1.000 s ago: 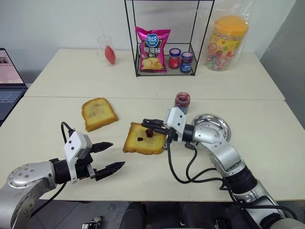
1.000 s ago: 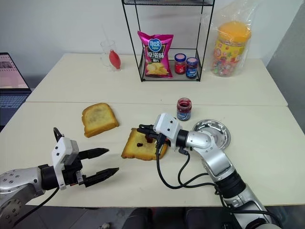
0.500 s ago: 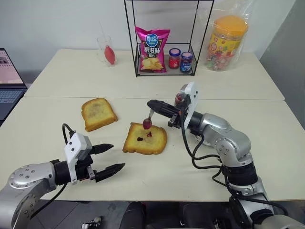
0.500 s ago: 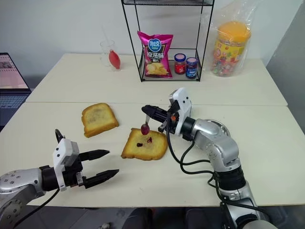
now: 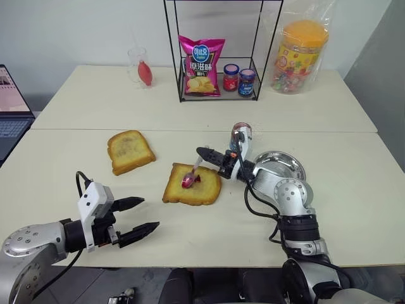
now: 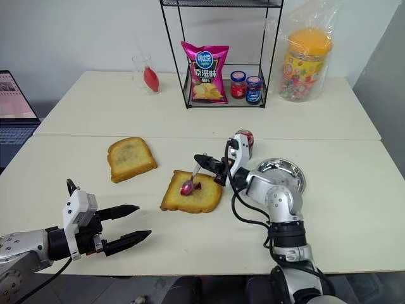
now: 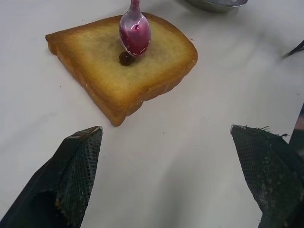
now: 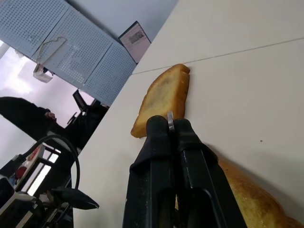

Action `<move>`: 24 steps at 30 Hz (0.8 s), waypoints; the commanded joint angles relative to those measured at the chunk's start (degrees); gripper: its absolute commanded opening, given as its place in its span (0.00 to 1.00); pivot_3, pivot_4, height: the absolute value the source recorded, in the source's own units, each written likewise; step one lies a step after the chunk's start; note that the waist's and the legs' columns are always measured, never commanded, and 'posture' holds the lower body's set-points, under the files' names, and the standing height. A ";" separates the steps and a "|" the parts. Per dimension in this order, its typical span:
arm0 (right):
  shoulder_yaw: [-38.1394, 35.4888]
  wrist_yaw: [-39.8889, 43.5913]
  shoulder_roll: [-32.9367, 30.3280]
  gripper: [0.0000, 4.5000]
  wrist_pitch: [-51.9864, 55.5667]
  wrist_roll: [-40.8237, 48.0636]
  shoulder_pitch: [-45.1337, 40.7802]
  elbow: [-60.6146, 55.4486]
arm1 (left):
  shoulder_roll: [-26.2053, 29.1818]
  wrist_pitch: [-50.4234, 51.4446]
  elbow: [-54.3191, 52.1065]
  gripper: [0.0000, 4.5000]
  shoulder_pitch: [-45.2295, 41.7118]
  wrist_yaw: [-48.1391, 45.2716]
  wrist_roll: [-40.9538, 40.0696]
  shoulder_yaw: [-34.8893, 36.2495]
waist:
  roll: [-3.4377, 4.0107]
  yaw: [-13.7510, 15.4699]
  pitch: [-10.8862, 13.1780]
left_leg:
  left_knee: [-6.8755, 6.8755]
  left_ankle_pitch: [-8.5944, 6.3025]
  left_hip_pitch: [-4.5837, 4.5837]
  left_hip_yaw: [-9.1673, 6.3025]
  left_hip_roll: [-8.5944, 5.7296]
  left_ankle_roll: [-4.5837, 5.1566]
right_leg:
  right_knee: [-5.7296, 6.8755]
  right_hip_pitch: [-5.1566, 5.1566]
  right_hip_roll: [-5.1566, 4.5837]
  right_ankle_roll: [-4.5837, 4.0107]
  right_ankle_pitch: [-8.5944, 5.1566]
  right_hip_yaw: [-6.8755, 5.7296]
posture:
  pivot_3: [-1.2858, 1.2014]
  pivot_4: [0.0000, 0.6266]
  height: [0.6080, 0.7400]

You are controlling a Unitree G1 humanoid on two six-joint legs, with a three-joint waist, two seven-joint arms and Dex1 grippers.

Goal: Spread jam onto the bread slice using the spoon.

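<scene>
My right gripper (image 5: pixel 204 152) is clamped tight on the slim silver spoon (image 5: pixel 191 175), its jam-red bowl tipped down onto the golden toasted bread slice (image 5: pixel 192 185) at centre frame. A dark blob of jam (image 7: pixel 126 58) sits beside the bowl. My left gripper (image 5: pixel 140 217), lower left, hangs wide apart, holding nothing.

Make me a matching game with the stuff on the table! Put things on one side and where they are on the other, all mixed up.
Things:
1. spoon
2. chip bag
3. steel dish
4. left claw

Places or states:
A. inside the wire rack
B. open, holding nothing
C. bowl over the bread slice, red with jam
D. next to the right arm

Pairs: 1-C, 2-A, 3-D, 4-B
</scene>
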 commanded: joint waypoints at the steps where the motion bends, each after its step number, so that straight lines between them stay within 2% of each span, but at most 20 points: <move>1: -0.30 -0.98 2.11 0.00 -3.65 -1.03 -1.32 2.49 | 1.00 -1.06 -0.71 1.00 0.10 -0.67 0.23 1.42 | 0.00 -0.01 0.00 | -0.01 0.00 0.00 0.00 0.00 0.00 | 0.00 0.00 0.00 0.00 0.00 0.00 | 0.52 0.24 1.00; 12: 4.05 0.90 2.72 0.00 -12.13 -7.78 -1.84 7.94 | 1.46 -0.69 -0.97 1.00 -0.67 -0.21 0.12 1.07 | 0.00 -0.10 0.00 | -0.01 0.00 0.04 0.01 0.01 0.00 | 0.00 0.01 0.01 0.00 0.00 0.00 | 0.52 0.24 1.00; 18: -3.22 -2.43 5.04 0.00 -5.41 1.45 -4.00 5.09 | 1.54 -0.53 -1.10 1.00 -0.56 -0.12 0.07 1.24 | 0.01 -0.07 0.01 | -0.01 0.00 0.06 0.00 0.02 0.00 | 0.01 0.02 0.01 -0.01 0.01 -0.01 | 0.52 0.24 1.00; 24: -8.10 -6.33 3.97 0.00 1.17 7.31 -5.03 3.70 | 1.68 -0.57 -1.00 1.00 -0.59 -0.31 0.13 1.14 | 0.01 -0.07 0.01 | -0.03 0.00 0.04 0.02 0.02 0.00 | -0.02 0.01 0.01 -0.01 0.00 0.00 | 0.52 0.24 1.00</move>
